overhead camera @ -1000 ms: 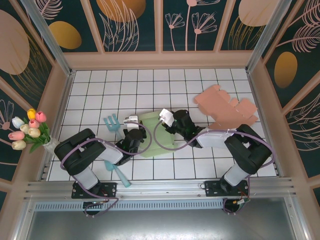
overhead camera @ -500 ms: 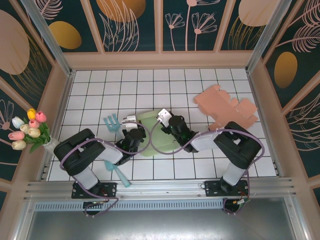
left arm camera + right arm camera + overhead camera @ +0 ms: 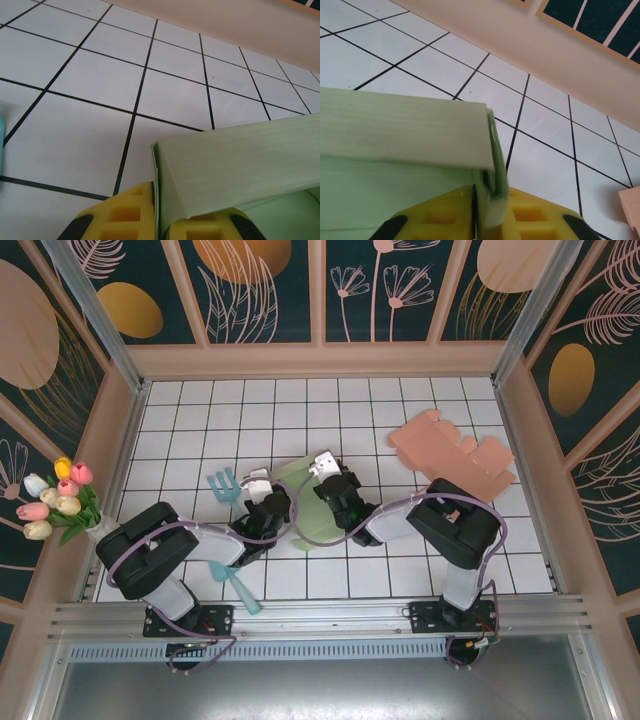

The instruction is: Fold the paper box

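You're mid-fold: the green paper box [image 3: 308, 528] lies in the middle of the counter [image 3: 190, 430]. The left claw [image 3: 159, 212] pinches its left flap and the right claw [image 3: 487, 202] pinches the right one. Next, I'd judge, let go of both flaps, the right one first.

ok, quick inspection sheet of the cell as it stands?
surface: white gridded table, no spills seen
job's things: green paper box mid-table, partly folded, held between both arms
clutter: pink flat box blank far right; teal fork and teal utensil on the left; tulips at left edge
hands: left hand shut on a box edge; right hand clamped on the opposite edge
cables: purple cables looped along both arms, no snag seen
surroundings: floral wall panels, metal rail at near edge
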Tool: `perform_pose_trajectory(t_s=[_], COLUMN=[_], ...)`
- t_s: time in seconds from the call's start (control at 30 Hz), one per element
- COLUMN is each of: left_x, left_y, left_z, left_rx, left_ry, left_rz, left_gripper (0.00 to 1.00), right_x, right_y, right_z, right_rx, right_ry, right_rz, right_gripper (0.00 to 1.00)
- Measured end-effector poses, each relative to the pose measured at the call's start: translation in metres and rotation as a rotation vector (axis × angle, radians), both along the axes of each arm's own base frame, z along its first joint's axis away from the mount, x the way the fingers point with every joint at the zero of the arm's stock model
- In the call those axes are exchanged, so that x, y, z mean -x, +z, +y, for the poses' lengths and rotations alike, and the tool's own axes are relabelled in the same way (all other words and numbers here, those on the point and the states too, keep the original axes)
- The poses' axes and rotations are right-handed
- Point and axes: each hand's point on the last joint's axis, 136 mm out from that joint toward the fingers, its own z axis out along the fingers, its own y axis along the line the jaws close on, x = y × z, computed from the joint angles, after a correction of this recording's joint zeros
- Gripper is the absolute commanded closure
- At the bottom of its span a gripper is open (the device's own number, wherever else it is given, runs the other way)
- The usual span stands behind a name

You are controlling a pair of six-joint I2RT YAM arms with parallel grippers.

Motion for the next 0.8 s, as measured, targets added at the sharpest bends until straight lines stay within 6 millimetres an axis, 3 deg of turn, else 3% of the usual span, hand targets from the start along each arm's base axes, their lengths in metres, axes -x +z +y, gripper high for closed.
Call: perform_pose_trajectory(t_s=[0.17,0.33,0.63,0.8], left_x=[0.001,0.001,-0.002,-0.005], left_y=[-0.001,-0.001,-0.001,0.0], left_z=[0.003,0.003,0.001,-0.007], left_rx=[-0.006,-0.011,-0.046,-0.064], left_ry=[0.013,0.011,0.0,-0.043], left_rz=[0.007,0.006,-0.008,-0.033], left_gripper=[1.0,1.0,1.0,1.0], right_x=[0.006,0.023,0.058,0.06], right_y=[-0.01,-0.003,0.049,0.068], right_z=[-0.005,-0.007,-0.028,-0.032], right_rx=[-0.048,-0.129,-0.315,-0.367], right_ry=[0.009,0.082,0.128,0.098], right_rz=[0.057,0.125,0.16,0.199], right_gripper=[0.52,0.48,0.39,0.39])
